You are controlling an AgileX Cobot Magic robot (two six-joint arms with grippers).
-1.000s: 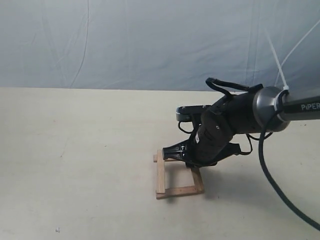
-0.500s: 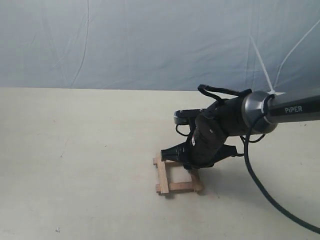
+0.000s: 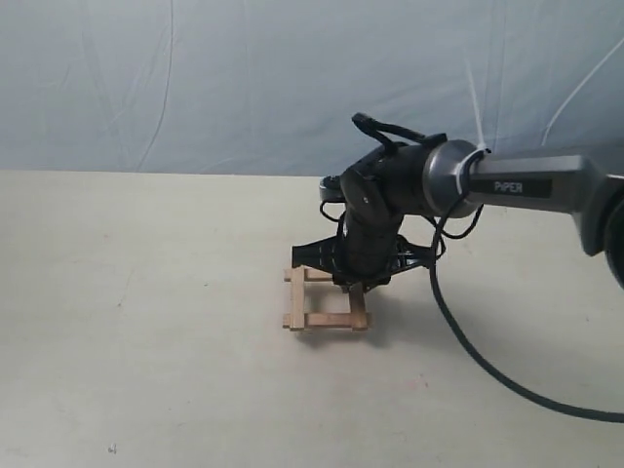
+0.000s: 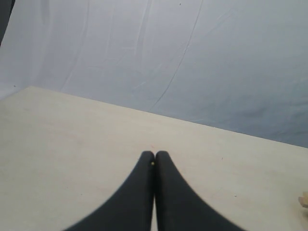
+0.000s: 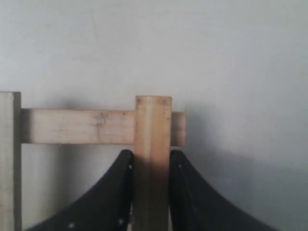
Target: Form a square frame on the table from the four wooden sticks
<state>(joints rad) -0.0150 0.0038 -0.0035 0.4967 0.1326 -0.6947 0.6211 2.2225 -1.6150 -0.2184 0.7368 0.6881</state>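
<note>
Pinching a stick (image 5: 152,125) of the square frame (image 3: 327,321), right gripper (image 5: 151,154), grip hidden in exterior view, left gripper (image 4: 154,156) closed.

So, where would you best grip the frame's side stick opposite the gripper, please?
I'd take the side stick at mid-length, jaws across its narrow width, coming from straight above: it lies flat, and both ends overlap the cross sticks, so the middle is clearest.

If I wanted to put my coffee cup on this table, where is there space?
Bare: the table left of the square frame, back to the cloth backdrop. Crowded: the frame itself, where the right fingers clamp one stick, and the black cable trailing on its right.
</note>
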